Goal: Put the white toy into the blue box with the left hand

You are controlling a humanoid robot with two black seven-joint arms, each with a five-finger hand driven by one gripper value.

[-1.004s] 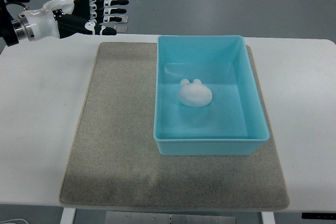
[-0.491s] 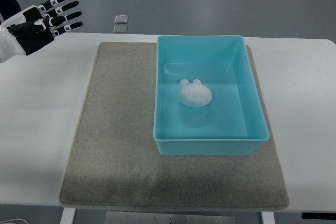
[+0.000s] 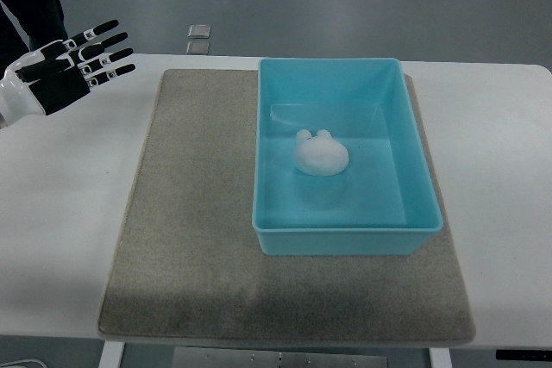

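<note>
Found the black-and-white robotic left hand [image 3: 65, 71] above the far left corner of the white table [image 3: 60, 213], with the arm coming in from the left edge. Held nothing: palm turned up toward the camera, fingers [image 3: 108, 58] straight and spread, pointing to the right and a little away from the robot. Saw no right hand anywhere in the top view.

Located the small white rounded toy [image 3: 321, 153] well to the right of the hand and somewhat nearer to the robot, far from the fingertips. Lay on the floor of the light blue rectangular plastic box [image 3: 345, 241], close to the middle, touching none of the walls. Looked slightly wider than long, with two small ear-like bumps on the far side; no strong long axis to speak of. Noted the box on the right part of a grey-beige fabric mat [image 3: 198, 213], its longer side running from near to far, also well apart from the hand on the right.

Judged the placing as done already, since the toy rested inside the box and the hand was empty and distant. Expected no further reach to be needed; if any were, would have gone rightward and toward the robot, across the bare left part of the mat, with only the left hand available for it.
</note>
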